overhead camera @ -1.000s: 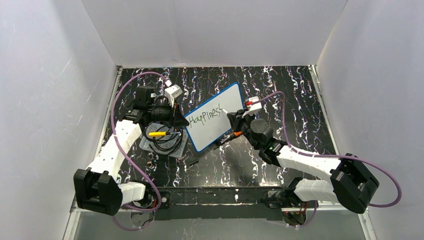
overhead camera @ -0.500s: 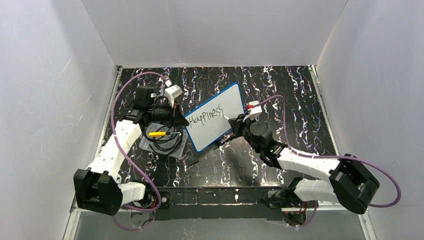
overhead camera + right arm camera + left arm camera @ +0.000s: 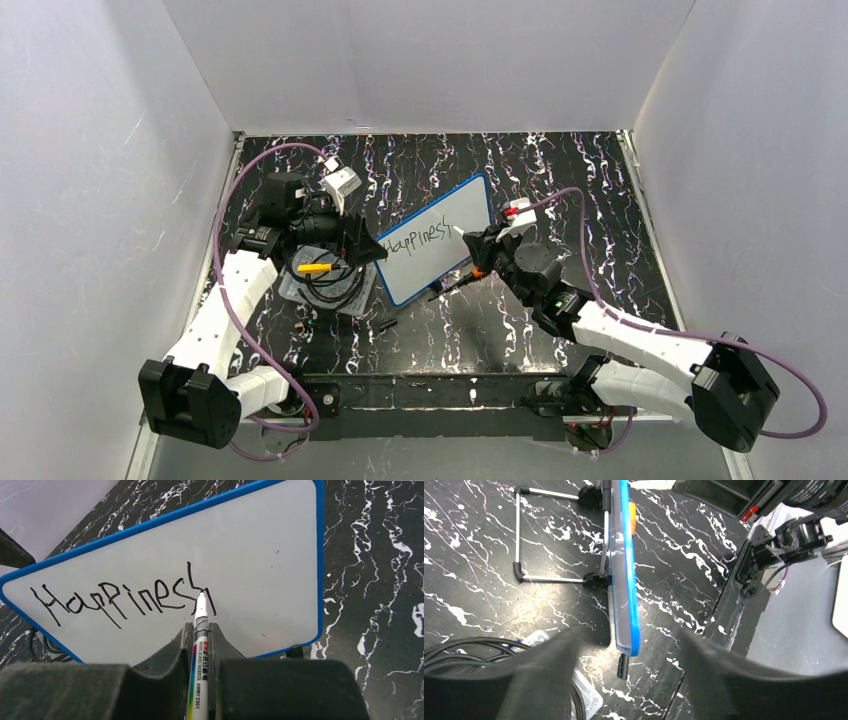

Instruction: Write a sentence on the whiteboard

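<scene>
marker point(image 3: 201, 607) is clamped in right end effector point(image 3: 200, 629), tip just off whiteboard point(image 3: 260, 555) after lettering; left end effector point(image 3: 629, 635) is spread astride its edge, having let go.

A black tabletop point(image 3: 620, 230) veined with white is being enclosed by white walls point(image 3: 430, 60) at the left, top and right of the frame, and is being lit evenly.

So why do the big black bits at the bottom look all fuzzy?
Left wrist view: the left end effector's fingers sit too near the lens, so they smear, while the whiteboard edge is sharp. Right wrist view: the right end effector's fingers are soft too, but the marker and the writing are crisp. Top view: nothing looks fuzzy.
</scene>
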Controlling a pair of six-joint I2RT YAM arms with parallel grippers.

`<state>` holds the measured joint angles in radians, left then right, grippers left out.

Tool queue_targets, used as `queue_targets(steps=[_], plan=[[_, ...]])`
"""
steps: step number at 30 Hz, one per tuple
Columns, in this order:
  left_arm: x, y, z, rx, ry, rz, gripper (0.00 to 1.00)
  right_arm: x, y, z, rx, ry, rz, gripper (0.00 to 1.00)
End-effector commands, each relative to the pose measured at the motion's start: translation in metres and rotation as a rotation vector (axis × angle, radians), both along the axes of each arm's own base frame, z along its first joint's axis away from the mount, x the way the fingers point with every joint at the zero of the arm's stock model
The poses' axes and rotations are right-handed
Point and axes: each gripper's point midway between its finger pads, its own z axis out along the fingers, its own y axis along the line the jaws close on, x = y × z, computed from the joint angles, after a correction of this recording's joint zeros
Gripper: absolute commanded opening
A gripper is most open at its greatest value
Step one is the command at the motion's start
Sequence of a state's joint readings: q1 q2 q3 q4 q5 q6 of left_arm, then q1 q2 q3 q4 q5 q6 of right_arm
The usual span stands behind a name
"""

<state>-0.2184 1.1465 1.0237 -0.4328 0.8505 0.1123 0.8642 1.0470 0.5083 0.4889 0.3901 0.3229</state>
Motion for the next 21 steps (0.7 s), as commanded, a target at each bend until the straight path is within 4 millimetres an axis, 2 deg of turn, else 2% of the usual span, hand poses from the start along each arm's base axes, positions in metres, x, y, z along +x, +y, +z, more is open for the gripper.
queue_targets(steps=[1,6,12,17,21], plan=[[-0.001,0.002,0.028,-0.01,-0.07,0.029,0.93,0.002,-0.005,0.037,-0.025,-0.053,-0.004,0.01],[0.008,0.007,0.05,-0.002,-0.116,0.097,0.96,0.008,-0.021,0.044,-0.033,-0.046,0.003,0.01],[0.021,0.001,0.068,0.012,-0.135,0.118,0.97,0.016,-0.054,0.052,-0.014,-0.052,-0.039,0.01],[0.029,-0.012,0.073,0.075,-0.14,0.103,0.97,0.013,-0.068,0.047,-0.017,-0.045,-0.061,0.01],[0.039,-0.025,0.068,0.118,-0.111,0.091,0.98,0.009,-0.074,0.046,-0.021,-0.046,-0.076,0.01]])
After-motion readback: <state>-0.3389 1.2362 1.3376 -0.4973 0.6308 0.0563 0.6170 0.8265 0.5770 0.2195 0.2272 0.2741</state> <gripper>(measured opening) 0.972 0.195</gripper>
